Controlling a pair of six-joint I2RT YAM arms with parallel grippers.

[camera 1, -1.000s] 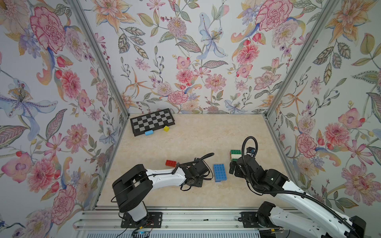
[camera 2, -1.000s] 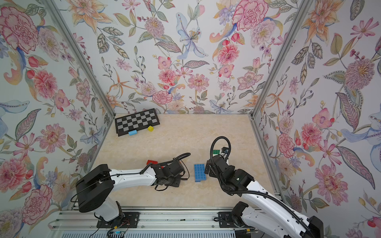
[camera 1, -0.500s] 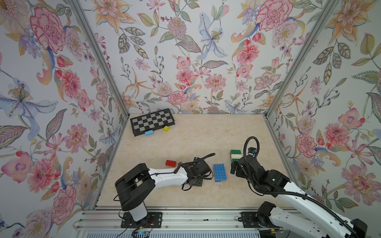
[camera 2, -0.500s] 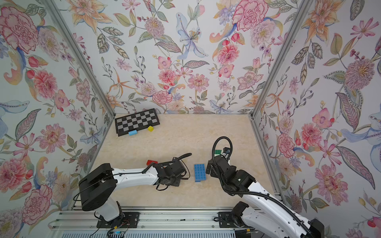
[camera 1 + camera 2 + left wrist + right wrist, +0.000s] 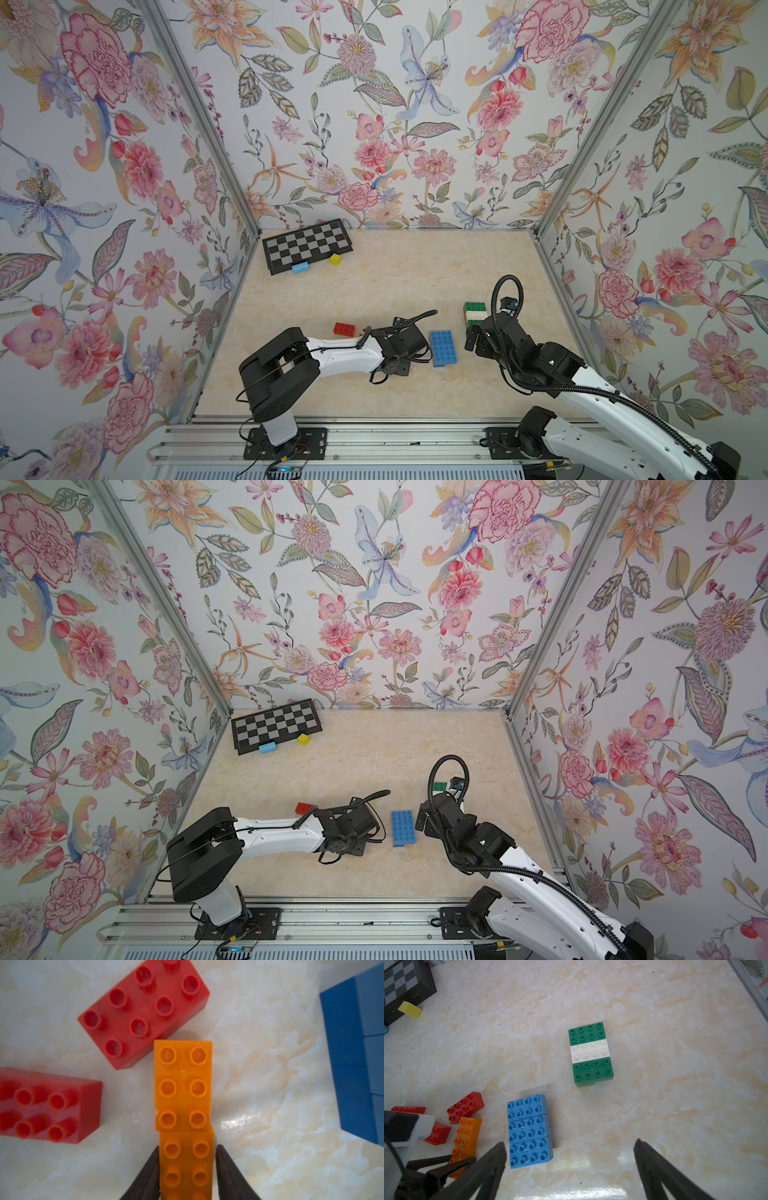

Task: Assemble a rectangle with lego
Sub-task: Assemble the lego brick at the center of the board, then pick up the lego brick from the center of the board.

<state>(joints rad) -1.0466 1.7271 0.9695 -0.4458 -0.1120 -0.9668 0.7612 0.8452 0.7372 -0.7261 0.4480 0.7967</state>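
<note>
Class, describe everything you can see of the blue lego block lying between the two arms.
The blue lego block is three blue two-by-four bricks set side by side along their long edges, on top of a lower layer of blue bricks. Studs face up, eight per brick, and thin seams mark the joins. The plastic looks smooth and slightly glossy. It lies flat on the marbled tabletop, on its own, and nothing else appears to touch it.

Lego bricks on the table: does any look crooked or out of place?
Yes. One red brick lies slanted beside the orange pair, unlike the neatly squared blue block and green-and-white block.
</note>
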